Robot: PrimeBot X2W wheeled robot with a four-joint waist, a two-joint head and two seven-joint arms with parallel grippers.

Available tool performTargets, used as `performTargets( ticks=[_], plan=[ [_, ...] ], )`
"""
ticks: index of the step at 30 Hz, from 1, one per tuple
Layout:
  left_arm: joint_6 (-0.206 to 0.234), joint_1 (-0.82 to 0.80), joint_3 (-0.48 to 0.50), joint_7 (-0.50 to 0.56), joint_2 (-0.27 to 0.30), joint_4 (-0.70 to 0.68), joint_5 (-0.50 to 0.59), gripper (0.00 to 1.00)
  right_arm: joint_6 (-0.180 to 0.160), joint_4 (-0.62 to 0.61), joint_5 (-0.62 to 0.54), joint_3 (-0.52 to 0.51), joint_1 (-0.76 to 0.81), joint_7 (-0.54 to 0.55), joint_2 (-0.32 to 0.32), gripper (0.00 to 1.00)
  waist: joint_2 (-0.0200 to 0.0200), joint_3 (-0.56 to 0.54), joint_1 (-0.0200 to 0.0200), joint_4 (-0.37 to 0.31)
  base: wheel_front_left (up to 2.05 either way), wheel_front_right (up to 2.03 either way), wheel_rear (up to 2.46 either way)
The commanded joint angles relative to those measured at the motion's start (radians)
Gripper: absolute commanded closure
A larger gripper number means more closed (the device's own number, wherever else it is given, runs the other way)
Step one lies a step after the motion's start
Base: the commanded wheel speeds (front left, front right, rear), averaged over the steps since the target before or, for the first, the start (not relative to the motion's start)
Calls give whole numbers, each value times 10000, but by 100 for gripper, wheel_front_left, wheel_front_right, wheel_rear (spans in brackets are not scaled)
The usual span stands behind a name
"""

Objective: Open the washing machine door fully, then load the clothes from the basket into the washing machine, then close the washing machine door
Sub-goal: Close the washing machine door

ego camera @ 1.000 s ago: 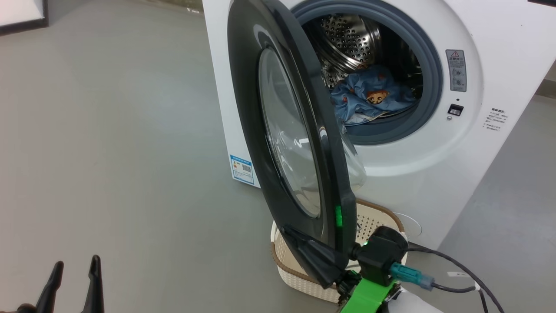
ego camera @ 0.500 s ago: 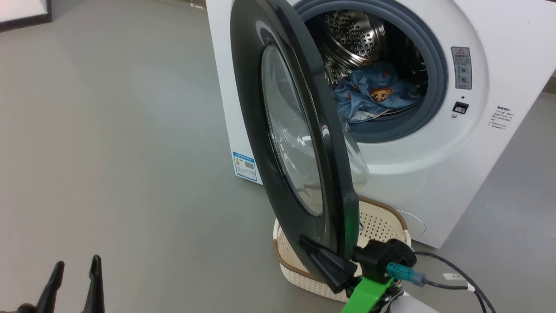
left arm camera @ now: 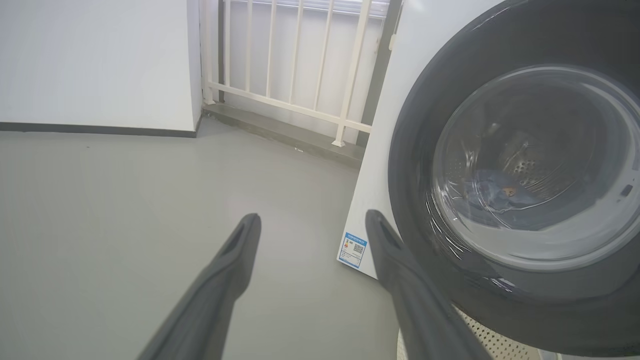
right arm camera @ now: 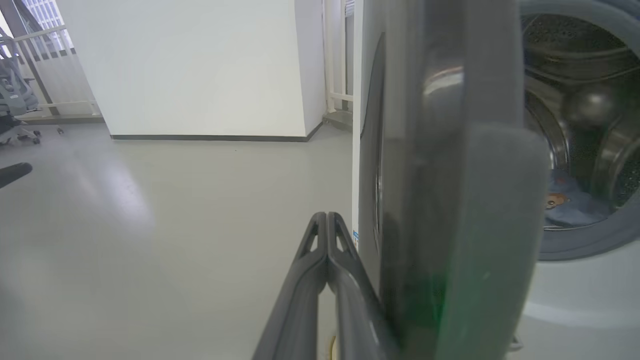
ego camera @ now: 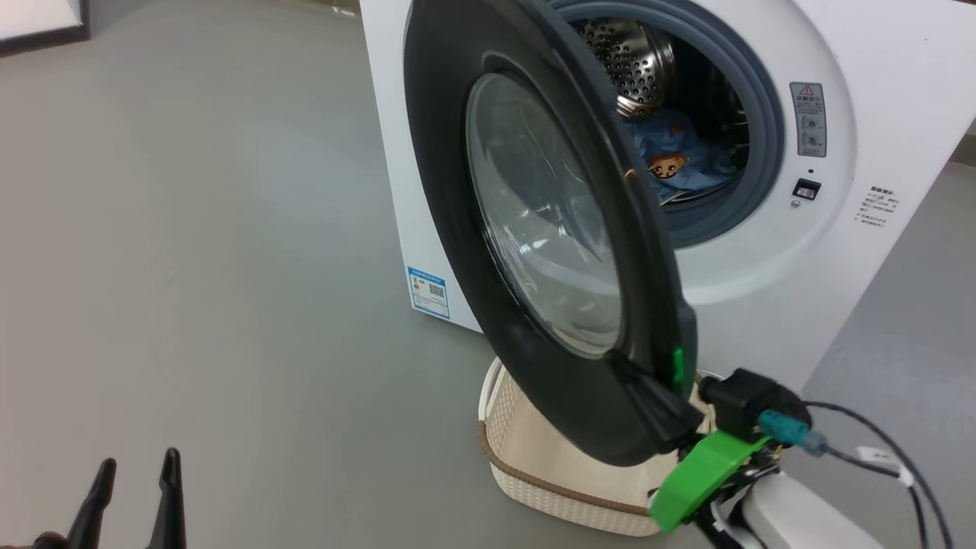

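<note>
— Two grippers were to be accounted for; how were they found, taken from the left?

— Well left of the washing machine [ego camera: 762, 290], the left gripper [ego camera: 137, 457] was held spread and empty. The washing machine door [ego camera: 545, 221] was seen half swung across the machine's mouth. The basket [ego camera: 549, 457] was set on the floor [ego camera: 229, 267] at the machine's foot, beneath the door. The right gripper [right arm camera: 327, 216] was pressed closed with nothing clasped, and its fingers [right arm camera: 307, 285] were laid against the door's lower rim [ego camera: 595, 412].

— And the handling?

— The door was judged stiff, weighty and hinged, and its glossy rim slippery, so a push low on that rim was thought best. The clothes [ego camera: 675, 152], soft and light, were lodged inside the machine's drum [ego camera: 633, 61].
</note>
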Motion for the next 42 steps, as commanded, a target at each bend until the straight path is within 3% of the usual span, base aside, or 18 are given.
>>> performTargets(
  ticks=[1,19,42],
  plan=[
    [8,-356,257,-107,320,-107,-63,0,-4,-154,-85,-362,137,-51,-133,100,-1,-2,0,-7,0,0,0],
    [8,-962,86,-107,350,-113,-361,0,-4,532,-256,-2369,-737,-51,-455,100,-1,1215,0,-247,0,0,0],
    [8,-2181,420,-107,-301,-810,-880,0,-4,1228,-719,-3107,-4292,-51,-1550,100,-1,3810,0,-330,0,0,0]
  ],
)
